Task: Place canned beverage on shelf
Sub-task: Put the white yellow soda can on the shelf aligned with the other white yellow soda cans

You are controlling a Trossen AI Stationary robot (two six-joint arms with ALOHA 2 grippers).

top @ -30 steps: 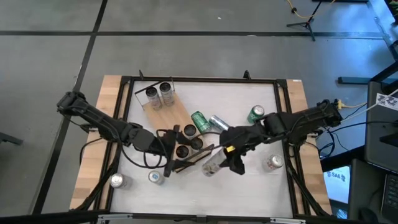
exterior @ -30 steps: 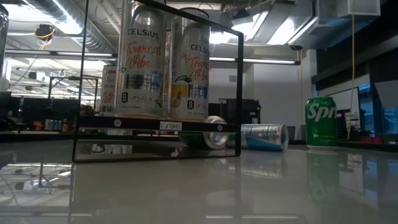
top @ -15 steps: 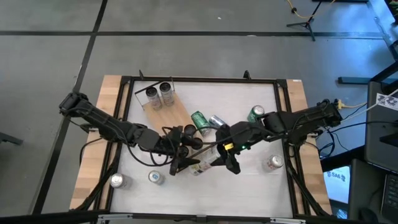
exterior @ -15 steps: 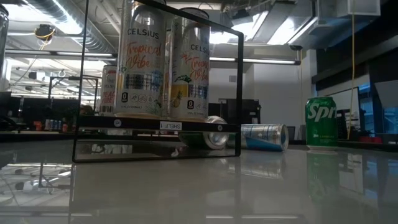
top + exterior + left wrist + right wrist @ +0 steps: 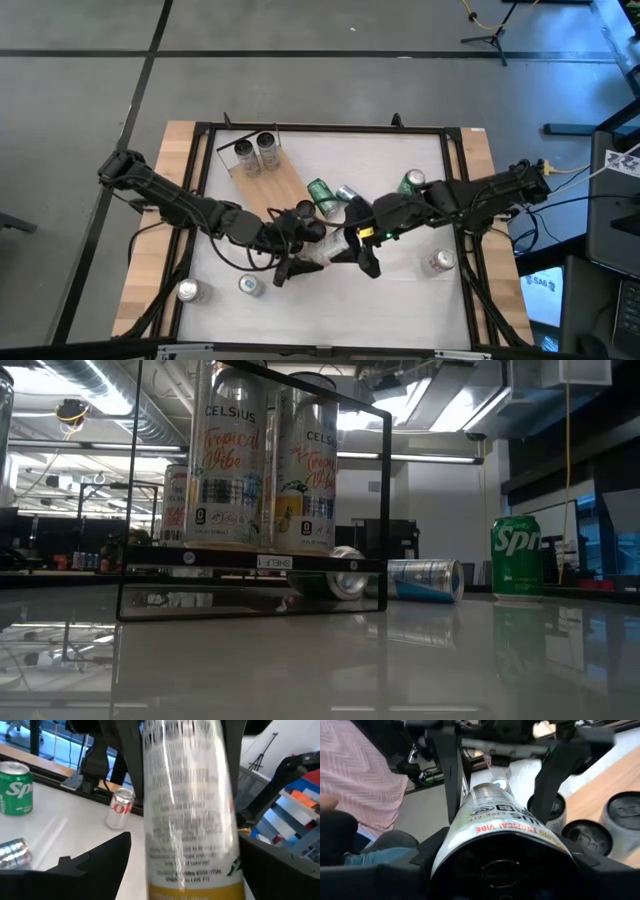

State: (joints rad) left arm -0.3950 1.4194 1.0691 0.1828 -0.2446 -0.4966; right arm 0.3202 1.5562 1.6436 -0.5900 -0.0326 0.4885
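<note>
A white and silver beverage can (image 5: 322,252) hangs above the table's middle, with my right gripper (image 5: 352,248) shut on one end of it. My left gripper (image 5: 290,258) is open. Its fingers (image 5: 102,860) stand on either side of the can's other end, and a gap shows beside the can (image 5: 187,795). The shelf (image 5: 268,182), a light-wood board, lies slantwise left of centre. Two cans (image 5: 255,152) stand on its far end and dark-topped cans (image 5: 308,220) on its near end. In the low view the shelf (image 5: 255,562) carries two tall cans. My right gripper pinches the can's round side (image 5: 470,827) between its two fingers, at the end next to its wrist. The can runs forward along the fingers, toward the table's left. It is lifted clear of the table and lies nearly level.
Two cans (image 5: 332,194) lie on their sides beside the shelf. A green can (image 5: 411,182) stands at the right, another can (image 5: 440,262) at the near right, and two (image 5: 218,288) at the near left. A person's patterned sleeve (image 5: 360,770) shows beyond the table.
My right gripper has tipped up and carried the can a little toward the table's left; the can's free end has swung up from slanting down to nearly level. My left gripper has moved toward the can and rolled, and its open fingers now flank the can's end.
</note>
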